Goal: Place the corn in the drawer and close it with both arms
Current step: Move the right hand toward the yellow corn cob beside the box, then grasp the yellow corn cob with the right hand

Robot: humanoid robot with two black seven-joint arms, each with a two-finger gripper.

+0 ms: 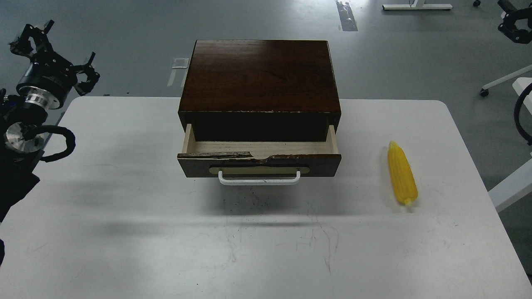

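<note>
Scratches and scuff marks cover the near part of the white bench point(124, 249), and nothing else lies there. Farther back, in the middle, sits a dark brown box point(259, 74) with its drawer point(257, 164) pulled partly out. The drawer has a white handle point(259, 179) and a chipped top edge. Its pale wood inside is empty.

The corn point(402, 173) lies on the bench to the right of the drawer, well apart from it. It points far and near, with its thin tip at the far end.

The left claw point(62, 54) hangs in the air at the far left, off the bench edge. Its fingers are spread and it holds nothing. The right claw point(513, 27) peeks in at the far right top corner. It is too dark and cut off to tell if it is spread or clenched.

Nothing of the job is done yet. The corn is round, so it could roll away toward the right edge if a claw bumps it. It could also slip out if pinched near the thin tip. The drawer opening is narrow, so the corn may hit the chipped front. Pushing only one side of the drawer might turn the whole box.
</note>
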